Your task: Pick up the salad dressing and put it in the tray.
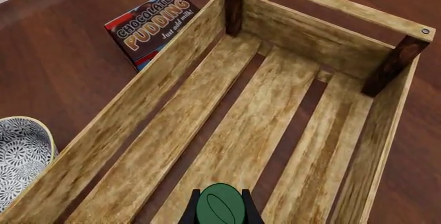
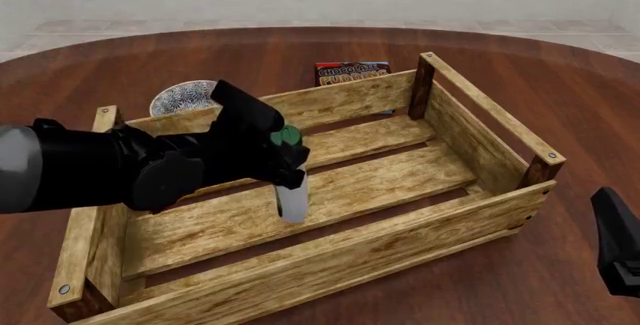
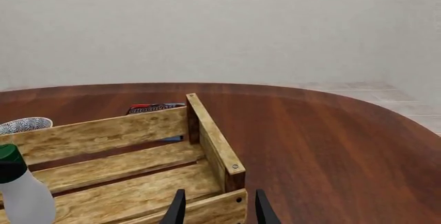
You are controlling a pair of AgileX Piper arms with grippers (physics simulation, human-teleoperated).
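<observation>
The salad dressing [image 2: 291,199], a slim white bottle with a dark green cap [image 1: 220,207], stands upright inside the tray [image 2: 420,224], a light-wood slatted crate. Its base is at or just above the plank floor, left of the middle. My left gripper [image 2: 286,154] is shut on the bottle's neck just under the cap. The fingers [image 1: 189,214] flank the cap in the left wrist view. The bottle also shows in the right wrist view [image 3: 26,195]. My right gripper [image 3: 218,211] is open and empty, off the tray's near right corner [image 3: 234,168]; it also shows in the front view [image 2: 618,254].
A red-and-dark chocolate pudding box [image 2: 351,73] lies just behind the tray's far wall, and it also shows in the left wrist view [image 1: 152,25]. A blue-white patterned bowl [image 2: 183,98] sits behind the tray's far left, partly hidden by my left arm. The round wooden table [image 2: 560,93] extends to the right.
</observation>
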